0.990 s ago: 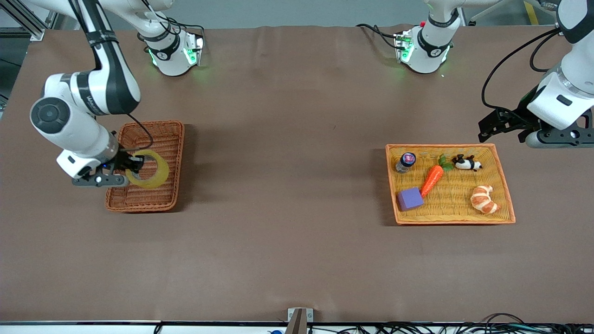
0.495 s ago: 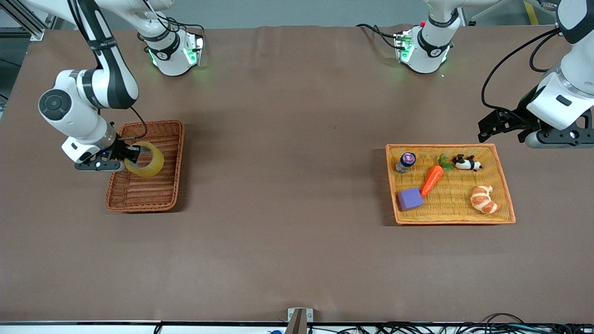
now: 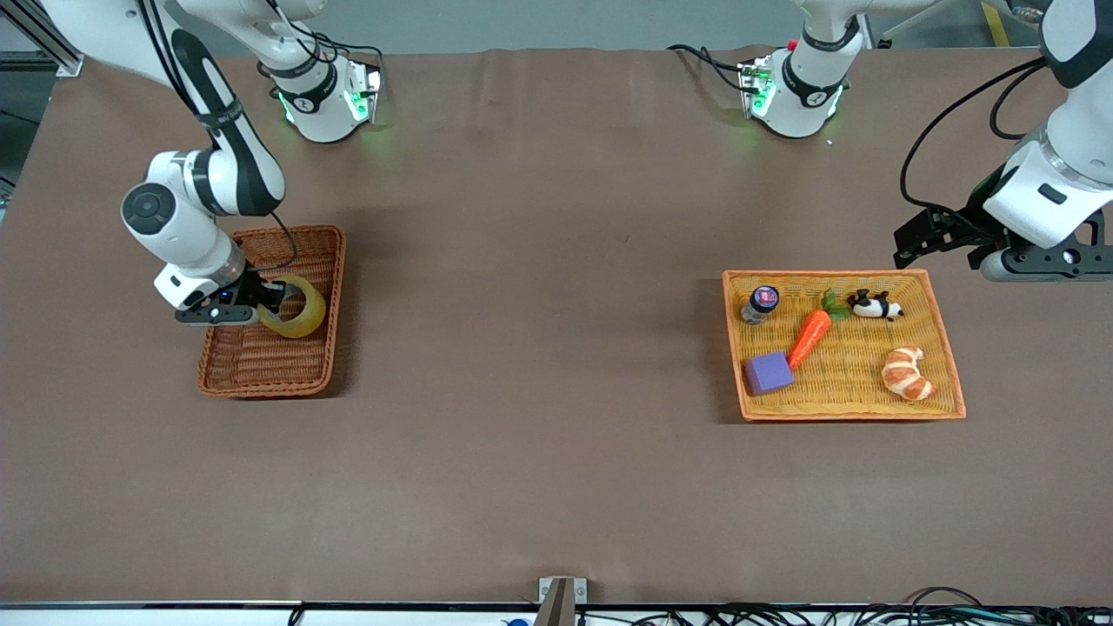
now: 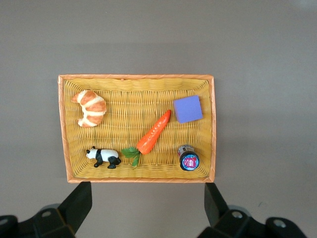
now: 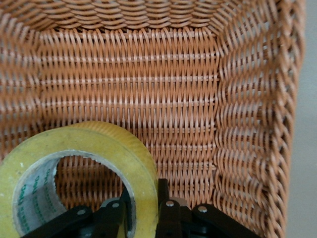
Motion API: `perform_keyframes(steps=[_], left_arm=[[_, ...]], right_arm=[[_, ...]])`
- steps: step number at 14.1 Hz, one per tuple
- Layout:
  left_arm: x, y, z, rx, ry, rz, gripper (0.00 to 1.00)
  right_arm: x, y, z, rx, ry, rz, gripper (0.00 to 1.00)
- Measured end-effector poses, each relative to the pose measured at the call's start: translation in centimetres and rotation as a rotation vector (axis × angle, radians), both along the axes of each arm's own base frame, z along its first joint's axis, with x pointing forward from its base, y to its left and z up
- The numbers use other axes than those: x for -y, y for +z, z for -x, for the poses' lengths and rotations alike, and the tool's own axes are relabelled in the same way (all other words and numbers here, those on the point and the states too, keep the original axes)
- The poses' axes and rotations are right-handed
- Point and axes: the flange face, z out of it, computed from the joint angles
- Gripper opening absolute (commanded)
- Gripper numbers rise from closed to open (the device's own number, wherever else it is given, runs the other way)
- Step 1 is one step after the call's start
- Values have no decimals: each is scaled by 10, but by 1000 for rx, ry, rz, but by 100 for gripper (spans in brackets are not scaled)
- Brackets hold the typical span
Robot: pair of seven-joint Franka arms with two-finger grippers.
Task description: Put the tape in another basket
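With our right gripper (image 3: 261, 306) pinching the translucent yellowish tape ring's (image 3: 300, 306) wall at its nine o'clock over the reddish-brown wicker basket (image 3: 261, 369), we judge it best to lower it flat before releasing; our left gripper (image 3: 935, 236), spread, waits above the yellow-orange woven tray (image 3: 843, 382).

glossy translucent tape (image 5: 74, 163) over rough woven wicker basket (image 5: 247, 124) (reddish-brown).

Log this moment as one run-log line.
right gripper: shut on tape, over basket | left gripper: open, waiting over yellow tray | tape not released
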Motion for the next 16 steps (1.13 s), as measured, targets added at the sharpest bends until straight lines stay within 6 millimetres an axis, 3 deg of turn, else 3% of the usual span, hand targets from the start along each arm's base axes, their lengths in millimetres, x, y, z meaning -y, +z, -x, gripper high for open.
perform_keyframes(steps=[1, 2, 3, 4, 7, 9, 11, 16], left_arm=[[0, 0, 0, 0, 0, 0, 100], [0, 0, 0, 0, 0, 0, 100], [0, 0, 0, 0, 0, 0, 100], [0, 0, 0, 0, 0, -1, 100], [0, 0, 0, 0, -1, -1, 100], [0, 0, 0, 0, -1, -1, 100], [0, 0, 0, 0, -1, -1, 100], [0, 0, 0, -1, -1, -1, 100]], right_arm=[[1, -4, 0, -1, 6, 0, 25], [2, -6, 0, -3, 24, 1, 45], [5, -6, 0, -4, 46, 3, 80], [10, -6, 0, -4, 56, 6, 100], [20, 0, -3, -1, 56, 12, 100], [22, 26, -16, -8, 50, 17, 100], [26, 82, -37, -20, 28, 17, 100], [28, 250, -71, -91, -64, -64, 100]])
